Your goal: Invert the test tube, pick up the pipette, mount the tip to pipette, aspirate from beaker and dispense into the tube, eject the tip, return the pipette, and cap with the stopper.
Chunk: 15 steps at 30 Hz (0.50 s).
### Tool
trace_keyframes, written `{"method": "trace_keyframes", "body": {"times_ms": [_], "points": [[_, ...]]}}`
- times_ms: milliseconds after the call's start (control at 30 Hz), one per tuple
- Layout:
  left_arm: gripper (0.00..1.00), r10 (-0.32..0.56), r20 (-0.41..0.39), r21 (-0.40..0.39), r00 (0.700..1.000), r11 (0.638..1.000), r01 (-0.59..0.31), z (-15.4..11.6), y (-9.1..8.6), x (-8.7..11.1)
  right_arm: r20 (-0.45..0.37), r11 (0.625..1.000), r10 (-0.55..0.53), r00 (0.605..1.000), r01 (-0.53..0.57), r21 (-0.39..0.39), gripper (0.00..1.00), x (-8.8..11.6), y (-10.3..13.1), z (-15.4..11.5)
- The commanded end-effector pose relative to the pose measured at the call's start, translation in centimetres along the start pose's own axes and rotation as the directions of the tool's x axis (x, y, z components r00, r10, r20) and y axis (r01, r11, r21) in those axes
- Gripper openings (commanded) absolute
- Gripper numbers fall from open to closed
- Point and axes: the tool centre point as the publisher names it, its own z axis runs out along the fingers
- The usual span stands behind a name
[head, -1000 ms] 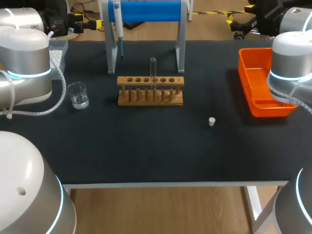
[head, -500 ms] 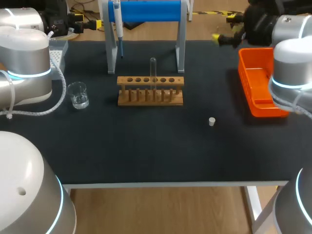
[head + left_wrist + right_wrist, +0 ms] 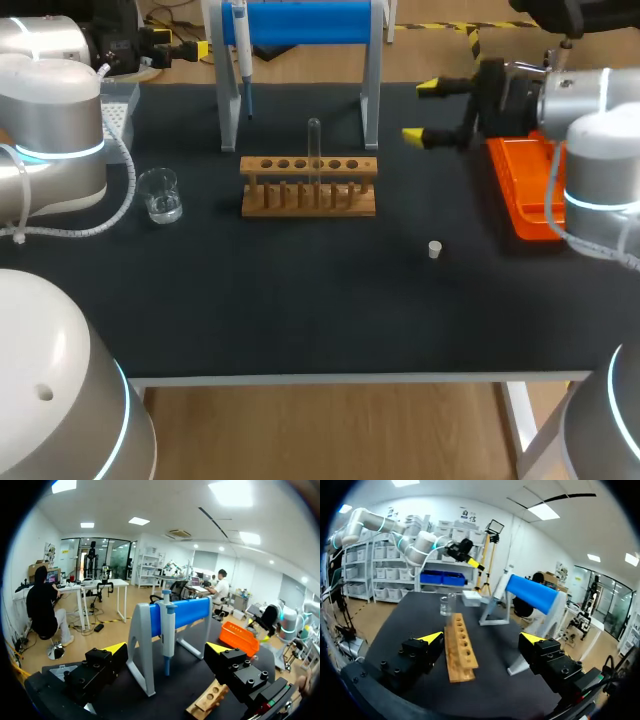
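A clear test tube (image 3: 314,148) stands upside down in the wooden rack (image 3: 308,186) at mid-table. On the blue stand (image 3: 300,22) behind it hangs the pipette (image 3: 241,52). The glass beaker (image 3: 160,194) sits left of the rack, and the small white stopper (image 3: 434,249) lies to its front right. My right gripper (image 3: 423,112) hovers open and empty right of the rack's far end; its wrist view has the rack (image 3: 460,647) ahead between the fingers of the gripper (image 3: 482,638). My left gripper (image 3: 167,647) is open, facing the pipette (image 3: 168,630).
An orange bin (image 3: 530,185) stands at the right edge, just beside my right wrist. A grey tip box (image 3: 118,106) sits at the back left behind my left arm. Bare black mat stretches in front of the rack.
My right gripper has swung in from the back right corner, leftward over the table toward the rack. The left arm and the objects have kept still.
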Motion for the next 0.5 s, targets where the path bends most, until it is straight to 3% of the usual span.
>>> {"method": "trace_keyframes", "body": {"times_ms": [33, 500], "points": [[1.00, 0.001, 0.003, 0.002, 1.000, 1.000, -0.001, 0.1, 0.1, 0.0, -0.035, 1.000, -0.004, 0.999, 0.004, -0.021, 1.00, 0.7, -0.8, 2.1], [1.00, 0.001, 0.003, 0.002, 1.000, 1.000, -0.001, 0.1, 0.1, 0.0, -0.098, 1.000, 0.001, 0.995, -0.004, -0.031, 1.00, 4.2, -0.4, 5.0]]}}
